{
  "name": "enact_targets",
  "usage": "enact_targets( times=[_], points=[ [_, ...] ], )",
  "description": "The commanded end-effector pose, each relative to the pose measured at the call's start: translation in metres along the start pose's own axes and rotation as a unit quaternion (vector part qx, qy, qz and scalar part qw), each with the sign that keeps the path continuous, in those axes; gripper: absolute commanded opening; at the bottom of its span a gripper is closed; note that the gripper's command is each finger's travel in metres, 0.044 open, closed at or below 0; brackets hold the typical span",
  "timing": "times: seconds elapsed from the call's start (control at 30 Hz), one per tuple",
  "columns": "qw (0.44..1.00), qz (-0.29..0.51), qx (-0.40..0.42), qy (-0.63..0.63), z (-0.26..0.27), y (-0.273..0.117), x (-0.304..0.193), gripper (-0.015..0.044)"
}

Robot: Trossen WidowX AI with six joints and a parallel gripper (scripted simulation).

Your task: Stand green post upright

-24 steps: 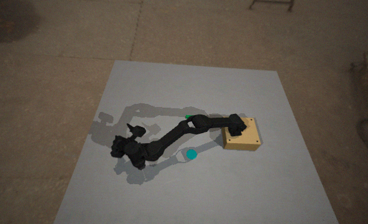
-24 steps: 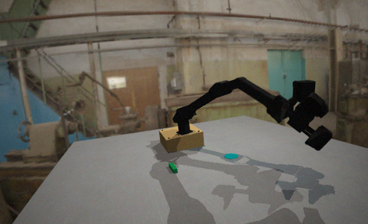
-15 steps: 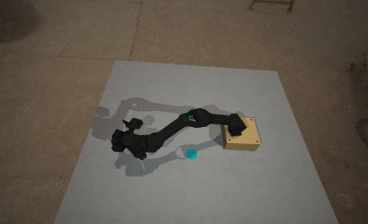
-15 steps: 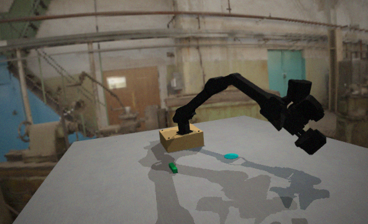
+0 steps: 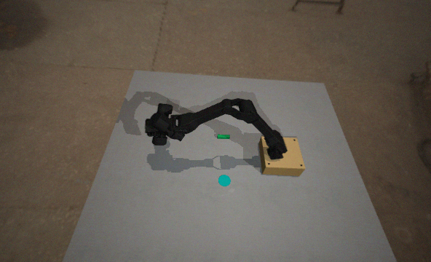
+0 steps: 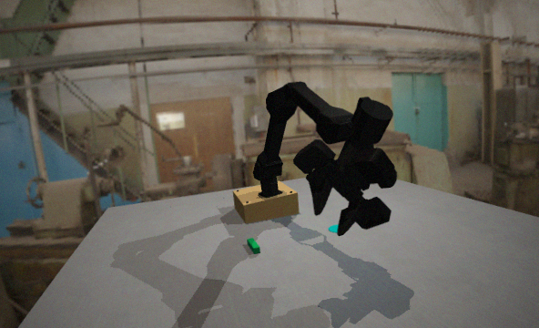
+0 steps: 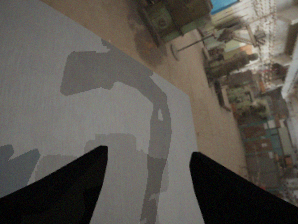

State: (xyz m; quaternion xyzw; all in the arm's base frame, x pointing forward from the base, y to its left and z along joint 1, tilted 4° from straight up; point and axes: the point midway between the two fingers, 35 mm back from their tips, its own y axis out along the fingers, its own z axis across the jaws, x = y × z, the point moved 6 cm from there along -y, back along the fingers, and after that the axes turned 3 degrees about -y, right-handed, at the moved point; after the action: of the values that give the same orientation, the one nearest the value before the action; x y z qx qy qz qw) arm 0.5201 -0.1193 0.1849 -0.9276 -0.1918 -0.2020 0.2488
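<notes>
Jaws (image 6: 328,224) hang parted and unladen above the counter (image 5: 292,218) (image 6: 456,237) (image 7: 30,100), angled downward toward its left edge in the top view; the green post (image 5: 223,137) (image 6: 253,246) lies between the cyan circle (image 5: 224,180) (image 6: 333,229) and the far edge; likely light, stiff and prone to roll, it seems best gripped across its middle; the arm (image 5: 208,110) (image 6: 324,111) arches out from its base.

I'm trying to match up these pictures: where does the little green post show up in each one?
Top: the green post lies near the centre.
Exterior: below centre, slightly left.
Wrist: not in it.
Shared landmark: the grey table.
</notes>
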Motion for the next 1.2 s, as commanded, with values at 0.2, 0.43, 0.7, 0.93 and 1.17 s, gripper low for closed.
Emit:
enact_targets(
  times=[0.2, 0.43, 0.7, 0.93, 1.17],
  points=[
    [0.979, 0.112, 0.167, -0.042, -0.056, 0.005, -0.105, 0.0233],
    [0.938, 0.194, 0.288, -0.025, -0.081, -0.021, -0.179, 0.0233],
    [0.863, 0.281, 0.417, 0.037, -0.097, -0.075, -0.253, 0.0233],
    [0.856, 0.288, 0.428, 0.044, -0.098, -0.081, -0.259, 0.0233],
    [0.856, 0.288, 0.428, 0.044, -0.058, -0.051, -0.279, 0.0233]
  ],
)
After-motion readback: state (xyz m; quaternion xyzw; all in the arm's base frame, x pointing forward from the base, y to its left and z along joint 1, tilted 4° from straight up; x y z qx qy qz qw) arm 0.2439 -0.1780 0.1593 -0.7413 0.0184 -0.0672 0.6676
